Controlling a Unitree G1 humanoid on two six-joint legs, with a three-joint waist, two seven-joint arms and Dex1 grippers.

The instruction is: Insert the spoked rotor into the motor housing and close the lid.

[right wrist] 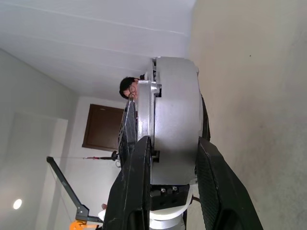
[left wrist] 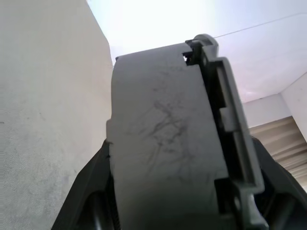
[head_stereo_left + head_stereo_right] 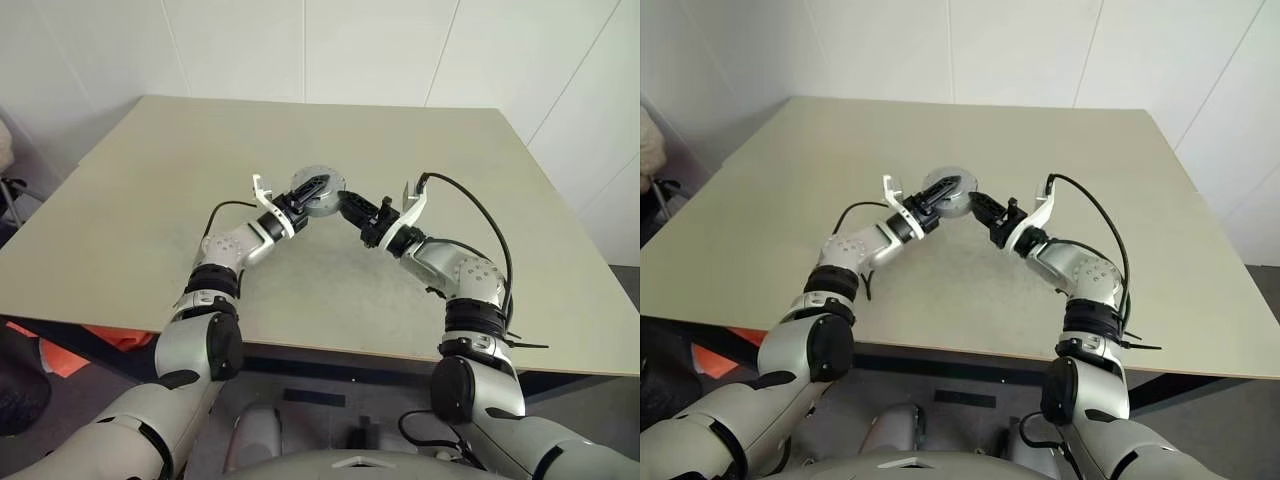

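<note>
Both grippers, left gripper (image 3: 931,203), right gripper (image 3: 985,210), apparently gripping motor housing (image 3: 948,191) above table (image 3: 790,200)

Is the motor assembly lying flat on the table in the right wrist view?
No. The motor assembly is held level between the right pincer's fingers, off the table.

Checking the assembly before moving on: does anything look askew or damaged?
Nothing stands out. The right gripper clamps the round grey motor housing by its edge above the table; the left gripper grips its other side. No spill or damage shows.
</note>
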